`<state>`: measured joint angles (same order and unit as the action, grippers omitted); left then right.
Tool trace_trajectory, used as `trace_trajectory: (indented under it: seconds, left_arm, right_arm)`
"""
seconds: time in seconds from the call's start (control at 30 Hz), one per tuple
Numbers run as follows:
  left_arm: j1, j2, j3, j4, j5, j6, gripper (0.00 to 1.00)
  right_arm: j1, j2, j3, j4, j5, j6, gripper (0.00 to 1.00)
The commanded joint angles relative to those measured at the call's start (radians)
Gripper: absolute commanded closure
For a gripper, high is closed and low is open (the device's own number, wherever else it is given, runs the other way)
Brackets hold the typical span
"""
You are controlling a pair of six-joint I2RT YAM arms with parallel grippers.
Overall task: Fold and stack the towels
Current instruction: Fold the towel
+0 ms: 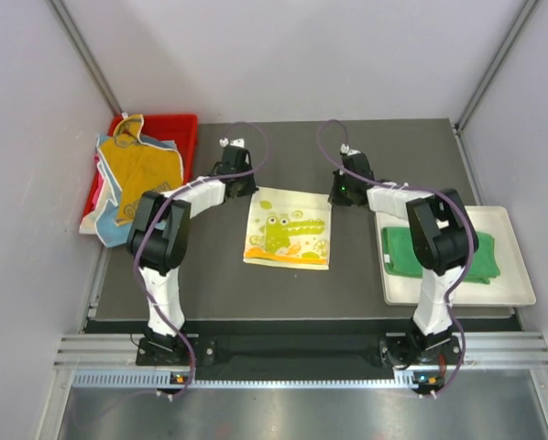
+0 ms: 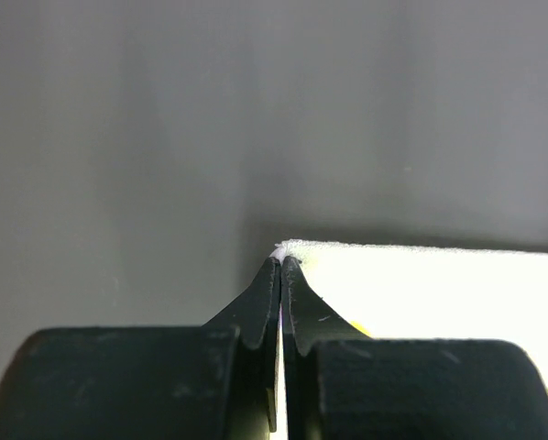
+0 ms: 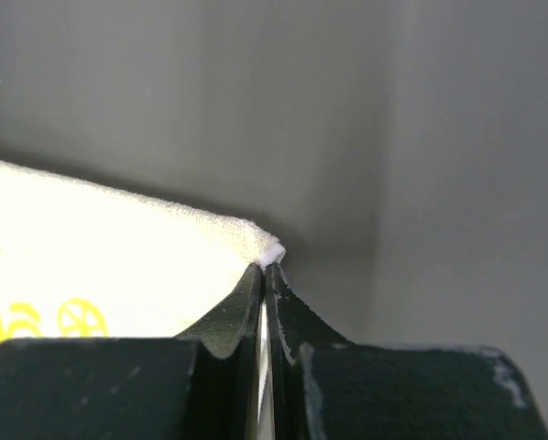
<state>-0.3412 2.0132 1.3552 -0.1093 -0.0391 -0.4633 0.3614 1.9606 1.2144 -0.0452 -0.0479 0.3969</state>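
A yellow pastel-patterned towel [image 1: 288,229] with a green crocodile lies flat in the middle of the dark table. My left gripper [image 1: 244,186] pinches its far left corner, and in the left wrist view the jaws are shut on that corner of the towel [image 2: 421,284]. My right gripper [image 1: 342,193] is shut on the far right corner of the same towel [image 3: 91,247]. A folded green towel [image 1: 439,255] rests on the white tray [image 1: 517,275]. Orange-yellow and light blue towels [image 1: 137,174] are heaped in the red bin [image 1: 178,126].
The red bin stands at the table's far left corner and the white tray along its right edge. Grey walls close in the table at the back and on both sides.
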Motion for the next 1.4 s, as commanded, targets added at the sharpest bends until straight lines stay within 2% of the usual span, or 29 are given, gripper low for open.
trace_trajectory:
  seconds: [0.0,0.13,0.47,0.87,1.37]
  left_arm:
    - [0.008,-0.116,-0.036,0.146,0.022,0.015,1.0]
    - [0.01,-0.186,-0.1,0.163,0.028,0.018,1.0]
    - [0.008,-0.346,-0.304,0.207,0.079,-0.018,1.0]
    - [0.004,-0.56,-0.527,0.197,0.11,-0.052,1.0]
    - [-0.015,-0.659,-0.697,0.206,0.12,-0.075,1.0]
  right_arm:
    - [-0.016,-0.107,-0.027,0.1,0.016,0.008,1.0]
    - [-0.018,-0.175,-0.087,0.131,0.02,0.016,1.0]
    - [0.008,-0.316,-0.216,0.087,0.008,0.034,1.0]
    - [0.097,-0.442,-0.361,0.048,0.005,0.115,1.0]
    - [0.177,-0.52,-0.48,0.048,0.083,0.166,1.0]
